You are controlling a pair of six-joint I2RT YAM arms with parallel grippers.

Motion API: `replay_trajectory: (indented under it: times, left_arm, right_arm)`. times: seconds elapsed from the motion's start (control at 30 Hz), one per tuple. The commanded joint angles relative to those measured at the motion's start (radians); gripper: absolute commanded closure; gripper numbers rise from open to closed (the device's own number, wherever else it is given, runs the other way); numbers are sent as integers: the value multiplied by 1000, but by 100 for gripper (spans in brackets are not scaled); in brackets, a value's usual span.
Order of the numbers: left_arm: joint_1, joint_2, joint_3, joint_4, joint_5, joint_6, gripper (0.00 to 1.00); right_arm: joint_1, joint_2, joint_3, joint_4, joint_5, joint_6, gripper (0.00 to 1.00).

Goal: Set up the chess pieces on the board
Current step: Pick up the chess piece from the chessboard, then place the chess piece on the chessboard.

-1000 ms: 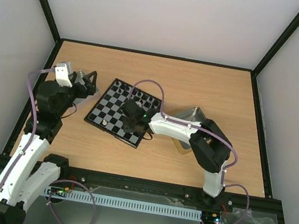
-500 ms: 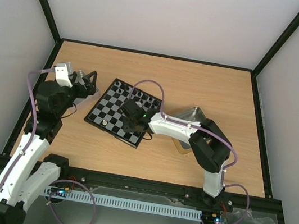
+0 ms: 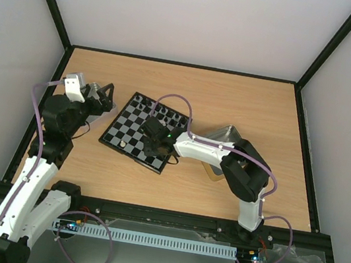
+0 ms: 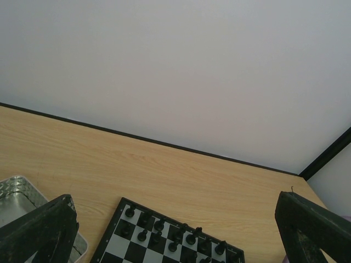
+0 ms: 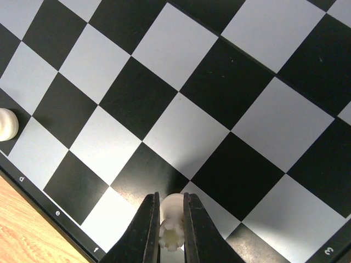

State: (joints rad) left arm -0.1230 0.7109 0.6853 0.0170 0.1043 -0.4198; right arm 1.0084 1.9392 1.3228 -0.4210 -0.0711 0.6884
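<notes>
On light wooden table (image 3: 234, 101): flat black-and-grey checked chessboard (image 3: 129, 131). Off its left side, left gripper (image 4: 175, 198) with jaws spread wide, empty. Low over lettered edge, right gripper (image 5: 170, 201) pinching small cream chess piece (image 5: 171, 230) near "f". Tiny black pieces (image 4: 164, 233) along far rows.

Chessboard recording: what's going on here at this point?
The right claw is shut on a small white piece, holding it upright low over the board, near its lettered edge. Whether the piece already rests on a square cannot be told. Black pieces stand along the far rows, and a second white piece sits on the same lettered edge. The left claw is open and holds nothing, off the board's left side by a silver tray.
</notes>
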Motion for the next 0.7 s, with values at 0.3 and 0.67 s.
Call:
replay_trajectory:
  times: [0.3,0.67]
  left_arm:
    - [6,-17,-3,21,-12,1,1]
    - [6,-17,-3,18,-14,1,1]
  right_arm:
    - [2,27,92,-17,-6,4,96]
    - [30,92,159,-45,-8,-17,93]
